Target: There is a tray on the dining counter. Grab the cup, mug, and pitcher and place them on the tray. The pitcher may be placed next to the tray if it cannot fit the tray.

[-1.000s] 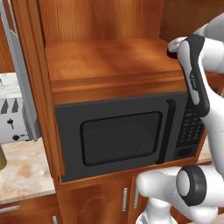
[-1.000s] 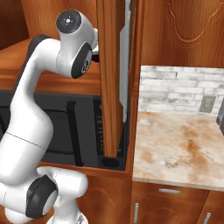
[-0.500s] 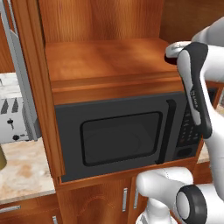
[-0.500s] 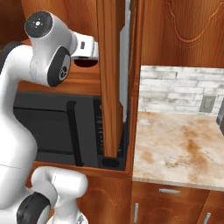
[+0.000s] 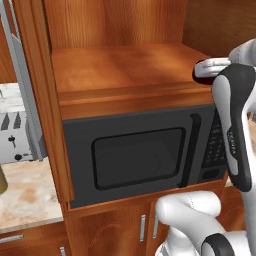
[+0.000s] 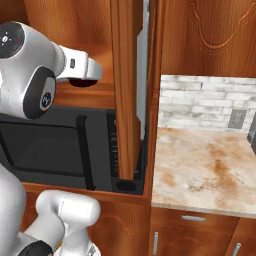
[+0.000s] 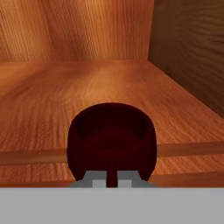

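Note:
The mug (image 7: 111,135) is a squat dark maroon bowl shape, seen close in the hand view with its open mouth facing the camera. My gripper (image 7: 111,178) is shut on its handle, one finger on each side of it. In the left base view the mug (image 5: 201,80) hangs under the white hand at the right front of a wooden shelf (image 5: 120,70). In the right base view the mug (image 6: 80,83) sits just below the hand, above the shelf's front ledge. The tray, cup, pitcher and dining counter are out of view.
A black microwave (image 5: 140,160) fills the niche under the shelf. The shelf's right side wall (image 7: 188,52) stands close to the mug. A vertical cabinet post (image 6: 125,90) separates the niche from a marble counter (image 6: 205,170). A toaster (image 5: 15,137) stands at the left.
The arm's elbow has shifted slightly in both base views. The hand has drawn back a little toward the shelf's front edge with the mug still in its grip.

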